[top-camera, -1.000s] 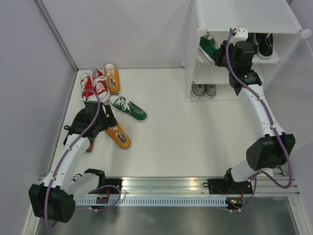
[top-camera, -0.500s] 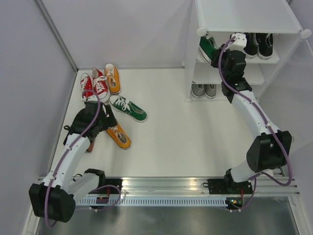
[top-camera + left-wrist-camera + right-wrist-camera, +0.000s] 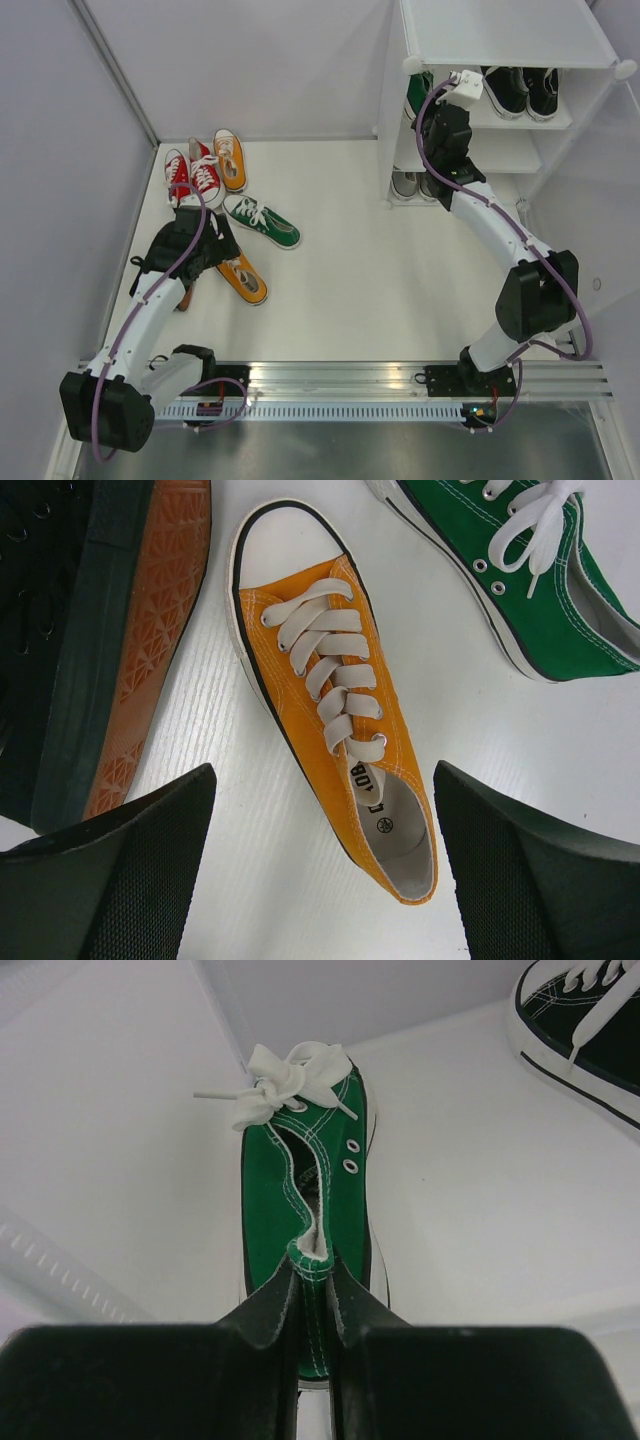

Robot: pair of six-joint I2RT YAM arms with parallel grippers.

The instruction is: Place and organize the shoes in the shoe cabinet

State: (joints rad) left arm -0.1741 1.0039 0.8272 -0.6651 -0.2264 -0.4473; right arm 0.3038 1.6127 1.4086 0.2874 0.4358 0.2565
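The right gripper (image 3: 312, 1270) is clamped on the heel of a green shoe (image 3: 305, 1160), which lies on a shelf of the cabinet (image 3: 500, 30). The left gripper (image 3: 322, 770) hangs with its jaws wide apart, an orange shoe (image 3: 330, 700) on the table (image 3: 500, 760) between them.

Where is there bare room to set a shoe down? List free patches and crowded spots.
Free: the white surface between the loose green shoe and the shoe cabinet; the shelf stretch between the green shoe in the right pincer and the black shoe. Crowded: the left corner, where red shoes, orange shoes and the left pincer bunch.

Left arm (image 3: 150, 297) jaws wide, right arm (image 3: 490, 222) jaws clamped
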